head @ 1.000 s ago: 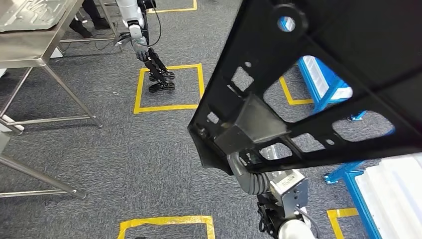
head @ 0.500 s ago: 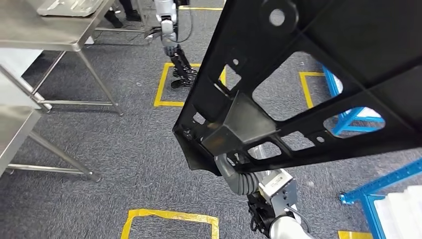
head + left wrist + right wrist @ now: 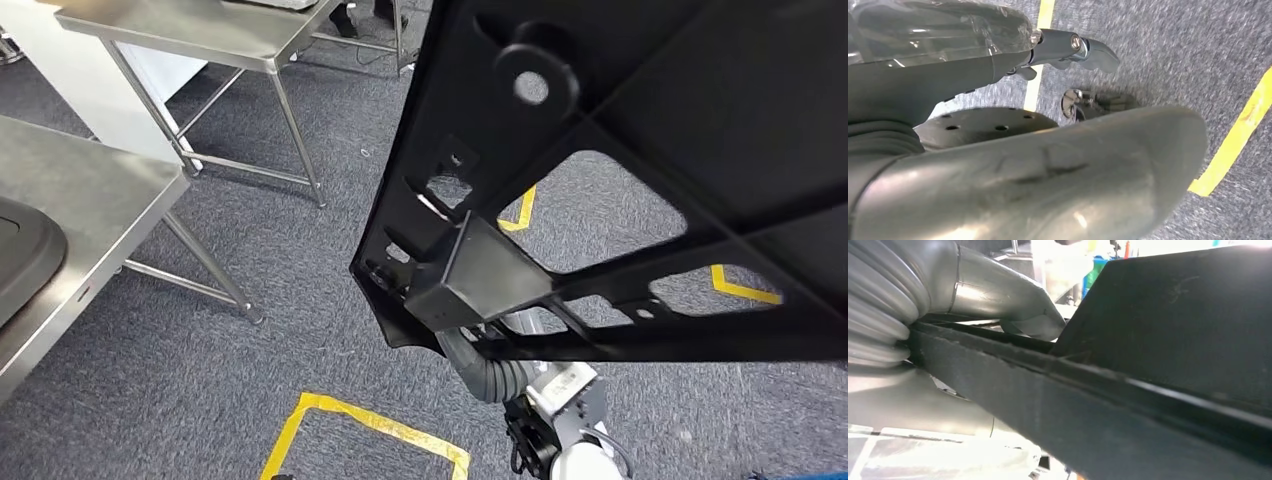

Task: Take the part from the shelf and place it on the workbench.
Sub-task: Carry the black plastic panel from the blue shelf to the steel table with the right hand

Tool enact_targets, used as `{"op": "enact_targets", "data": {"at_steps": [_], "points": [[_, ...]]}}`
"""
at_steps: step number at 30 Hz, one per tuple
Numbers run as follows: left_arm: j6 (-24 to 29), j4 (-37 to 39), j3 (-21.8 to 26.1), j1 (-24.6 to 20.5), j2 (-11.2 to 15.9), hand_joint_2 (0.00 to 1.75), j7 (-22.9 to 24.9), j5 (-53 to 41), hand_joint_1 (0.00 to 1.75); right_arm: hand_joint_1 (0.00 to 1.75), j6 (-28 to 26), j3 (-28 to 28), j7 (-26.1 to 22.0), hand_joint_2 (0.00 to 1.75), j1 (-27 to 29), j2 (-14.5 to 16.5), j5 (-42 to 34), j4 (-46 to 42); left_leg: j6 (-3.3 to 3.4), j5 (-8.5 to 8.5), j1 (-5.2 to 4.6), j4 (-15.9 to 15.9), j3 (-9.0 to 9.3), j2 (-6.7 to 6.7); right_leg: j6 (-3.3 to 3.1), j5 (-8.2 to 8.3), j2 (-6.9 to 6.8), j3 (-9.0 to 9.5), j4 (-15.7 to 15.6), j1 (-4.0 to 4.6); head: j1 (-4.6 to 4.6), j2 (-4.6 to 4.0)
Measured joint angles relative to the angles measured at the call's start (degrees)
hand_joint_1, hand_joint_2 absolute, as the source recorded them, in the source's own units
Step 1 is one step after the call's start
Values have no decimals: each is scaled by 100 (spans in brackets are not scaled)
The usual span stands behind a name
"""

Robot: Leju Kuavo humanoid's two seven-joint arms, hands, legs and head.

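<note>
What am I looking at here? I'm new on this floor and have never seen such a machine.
A humanoid robot carries a large black part towards a steel workbench. The wide picture looks down from its head: grey carpet with yellow tape, and a dark object on the bench. The other two come from cameras at its wrists. The right hand grips the part's edge. The left hand hangs over the carpet; whether it holds anything is unclear.

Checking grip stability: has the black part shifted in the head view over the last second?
Yes. The part's near end swung down and left; the floor and tables also shifted as the camera turned.
</note>
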Motion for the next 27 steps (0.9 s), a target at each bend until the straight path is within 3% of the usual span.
{"op": "enact_targets", "data": {"at_steps": [1, 2, 4, 6, 8, 9, 10, 12, 14, 15, 17, 19, 21, 23, 24, 25, 27], "points": [[0, 1, 0, 6, 2, 0, 5, 1, 0, 175, 8, 3, -4, 175, -9, 7, 0, 0, -40, 11, 16, -11, -15, -68, -20, 9, -67, 12, -24, 2, 5, 0], [0, 1, 0, 14, 4, 0, 9, 0, 0, 175, 18, 4, -9, 175, -20, 15, 0, 0, -71, 2, 21, 6, -18, -52, -46, 18, -144, 40, -59, 1, 6, 0], [0, 2, 0, 14, 10, 0, 15, -1, 0, 175, 31, 8, -28, 175, -40, 38, 0, 0, -130, -144, -9, 246, -107, 239, -103, 28, -327, 117, -138, -17, -56, 0], [0, 2, 0, 10, 14, 0, 17, -1, 0, 175, 36, 10, -41, 175, -45, 48, -1, 2, -186, -468, -11, 883, -408, 602, -147, 3, -527, 172, -163, 3, -140, 0], [0, 2, 0, 12, 14, 0, 18, -2, 0, 175, 44, 12, -46, 175, -45, 50, -2, 5, -232, -661, 24, 1454, -709, 696, -169, -28, -722, 192, -159, 18, -186, 0], [0, 2, 0, 16, 15, 0, 18, -2, 0, 175, 49, 13, -48, 175, -46, 52, -2, 7, -247, -614, 41, 1481, -732, 711, -168, -42, -806, 199, -157, 20, -207, 0], [0, 2, 0, 19, 17, 0, 18, -3, 0, 175, 57, 15, -51, 175, -49, 56, -1, 8, -255, -469, 55, 1286, -638, 737, -160, -58, -883, 210, -153, 19, -226, 0], [0, 3, 0, 19, 22, 0, 19, -3, 0, 175, 72, 22, -58, 175, -66, 69, 0, 8, -247, -121, 54, 534, -251, 926, -123, -101, -1011, 247, -140, 30, -272, 0], [0, 2, 0, 16, 25, 0, 19, -3, 0, 175, 79, 31, -63, 175, -94, 81, 0, 7, -188, 22, 19, 45, -21, 1077, -61, -146, -1104, 279, -124, 52, -287, 0], [0, 2, 0, 17, 25, 0, 21, -3, 0, 175, 81, 37, -65, 175, -106, 84, 0, 7, -149, 5, -6, -4, -15, 1082, -29, -161, -1145, 291, -123, 62, -276, 0], [0, 3, 0, 29, 26, 0, 26, -3, 0, 175, 85, 51, -68, 175, -123, 89, 0, 7, -65, 11, -18, -32, -15, 962, 38, -193, -1214, 326, -124, 44, -249, 0], [0, 3, 1, 35, 28, 0, 31, -2, 0, 175, 93, 67, -77, 175, -147, 95, 1, 8, 17, 34, 2, -83, 22, 845, 91, -342, -1033, 277, 77, 17, -222, 0], [0, 3, 2, 26, 30, 0, 37, -2, 0, 175, 107, 79, -88, 175, -168, 94, 2, 11, 73, 44, 9, -109, 48, 731, 101, -669, -723, -21, 717, 7, -156, 0], [-1, 3, 2, 19, 30, 0, 47, -3, 0, 175, 127, 88, -95, 175, -172, 91, 4, 15, 98, 37, -10, -103, 55, 590, 94, -893, -604, -403, 1402, 15, -90, 0], [-2, 3, 2, 19, 30, 0, 53, -3, 0, 175, 134, 93, -96, 175, -173, 90, 7, 17, 101, 32, -19, -99, 63, 509, 86, -850, -586, -493, 1507, 20, -68, 0], [-3, 3, 2, 19, 30, 0, 58, -3, 0, 175, 139, 97, -98, 175, -176, 90, 11, 17, 101, 27, -25, -93, 77, 422, 72, -688, -565, -471, 1374, 23, -54, 0], [-5, 3, 2, 18, 30, 0, 63, -3, 0, 175, 140, 103, -102, 175, -188, 90, 16, 18, 85, 7, -23, -80, 103, 262, 29, -254, -415, -203, 678, 21, -23, 0]]}}
